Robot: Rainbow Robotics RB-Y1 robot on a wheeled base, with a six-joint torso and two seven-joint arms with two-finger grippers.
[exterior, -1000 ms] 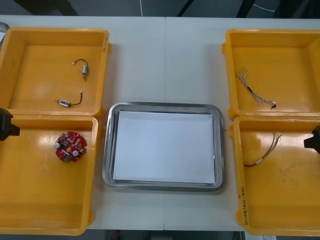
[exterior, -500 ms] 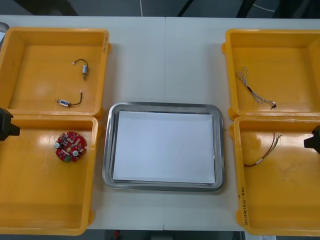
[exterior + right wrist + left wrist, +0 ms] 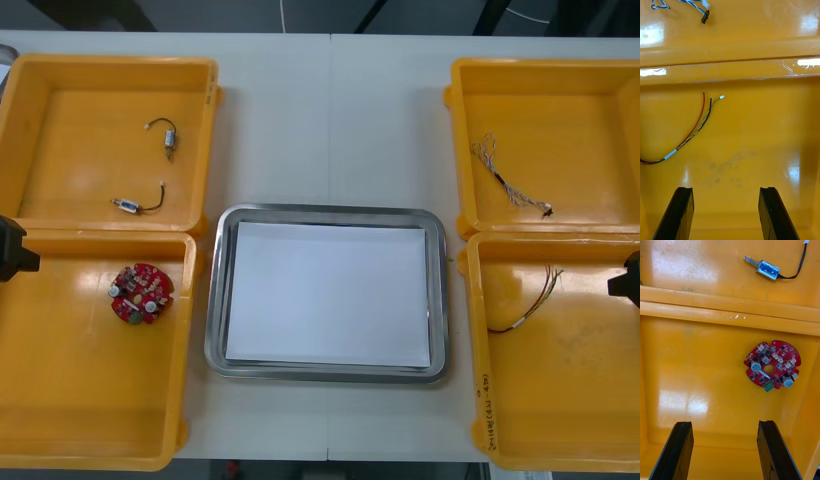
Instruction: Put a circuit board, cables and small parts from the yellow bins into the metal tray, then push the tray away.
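Observation:
A round red circuit board point(image 3: 140, 293) point(image 3: 773, 365) lies in the near left yellow bin point(image 3: 90, 410). My left gripper point(image 3: 724, 453) hangs open over that bin, and the board sits beyond its fingers, off toward one side. Two small metal parts point(image 3: 168, 137) point(image 3: 130, 205) with black leads rest in the far left bin point(image 3: 60, 68). My right gripper point(image 3: 726, 215) is open above the near right bin point(image 3: 560, 420), short of the red and yellow cable point(image 3: 696, 127) point(image 3: 530, 305). The twisted blue and white cable point(image 3: 508, 178) lies in the far right bin point(image 3: 540, 70).
The metal tray point(image 3: 325, 213), white inside, sits in the middle between the bins. Bare table stretches beyond the tray to the far edge. Each arm shows as a dark shape at its side edge of the front view.

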